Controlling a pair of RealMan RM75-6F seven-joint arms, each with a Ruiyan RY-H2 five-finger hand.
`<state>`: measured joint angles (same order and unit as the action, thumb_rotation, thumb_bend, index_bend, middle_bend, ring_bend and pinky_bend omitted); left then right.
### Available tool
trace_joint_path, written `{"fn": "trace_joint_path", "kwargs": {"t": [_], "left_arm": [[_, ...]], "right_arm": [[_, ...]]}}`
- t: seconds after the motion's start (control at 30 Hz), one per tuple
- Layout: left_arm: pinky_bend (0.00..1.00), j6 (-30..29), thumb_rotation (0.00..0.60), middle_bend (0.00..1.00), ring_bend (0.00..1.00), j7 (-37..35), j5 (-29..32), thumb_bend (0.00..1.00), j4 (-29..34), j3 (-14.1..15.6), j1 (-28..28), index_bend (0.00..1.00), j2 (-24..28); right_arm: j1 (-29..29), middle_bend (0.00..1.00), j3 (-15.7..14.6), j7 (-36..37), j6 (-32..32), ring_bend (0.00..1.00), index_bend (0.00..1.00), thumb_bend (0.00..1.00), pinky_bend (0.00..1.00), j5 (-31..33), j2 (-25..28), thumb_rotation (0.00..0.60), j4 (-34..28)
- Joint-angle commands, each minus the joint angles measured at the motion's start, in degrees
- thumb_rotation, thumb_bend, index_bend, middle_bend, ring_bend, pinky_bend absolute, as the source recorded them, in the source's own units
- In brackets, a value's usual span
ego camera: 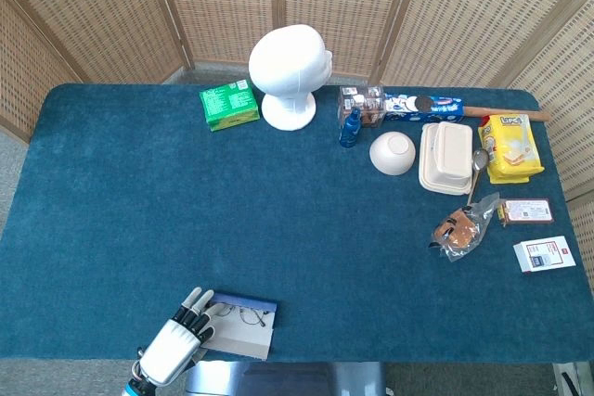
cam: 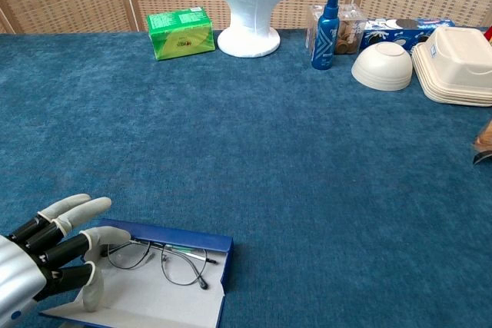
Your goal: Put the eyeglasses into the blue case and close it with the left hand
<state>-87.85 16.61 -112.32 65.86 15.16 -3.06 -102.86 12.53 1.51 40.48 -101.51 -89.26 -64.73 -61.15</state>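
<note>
Left hand (cam: 46, 255), silver-backed with black fingers and grey tips, sits at the near left table edge, fingers spread apart and holding nothing; some fingertips (cam: 92, 295) rest on or just over the left end of the open case. Same hand in head view (ego camera: 178, 345), low at the near edge.

Blue flat eyeglass case with pale grey lining (cam: 169, 309) lies open on the dark teal carpet-like tabletop (cam: 254, 159), turned slightly askew to the table edge, blue rim along its far side. In head view the case (ego camera: 239, 333) is just right of the hand.

Thin wire-frame eyeglasses (cam: 161, 260) lie inside the open case on the lining, lenses up, close to the far rim, just right of the fingertips; whether the hand touches them cannot be told. Head view shows the glasses (ego camera: 243, 313) small, near the rim.

Right hand not visible in either view.

Far side of table: white foam mannequin head (ego camera: 289, 71), green rectangular box (ego camera: 229, 104), blue spray bottle (ego camera: 350, 127), white upturned bowl (ego camera: 392, 152), cream clamshell food container (ego camera: 445, 158), yellow snack packet (ego camera: 510, 146).
</note>
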Motion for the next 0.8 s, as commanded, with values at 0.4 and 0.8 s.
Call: {"fn": "trace_joint_path", "kwargs": {"t": [0.4,0.8], "left_arm": [[0.0,-1.3,0.6,0.24,0.01,-0.5,1.0,0.42,2.3,-0.8,0.4,0.65,0.7],[0.0,-2.5,0.6,0.23,0.01,-0.6,1.6,0.41,4.8,-2.2,0.4,0.65,1.9]], "right_arm": [[0.3,0.1,0.1,1.1,0.2,0.0,0.0,0.14,0.19,0.3,-0.5,0.54,1.2],[0.2,0.1,0.2,1.5,0.4,0.0,0.0,0.14,0.19,0.4,-0.8,0.541,1.7]]}}
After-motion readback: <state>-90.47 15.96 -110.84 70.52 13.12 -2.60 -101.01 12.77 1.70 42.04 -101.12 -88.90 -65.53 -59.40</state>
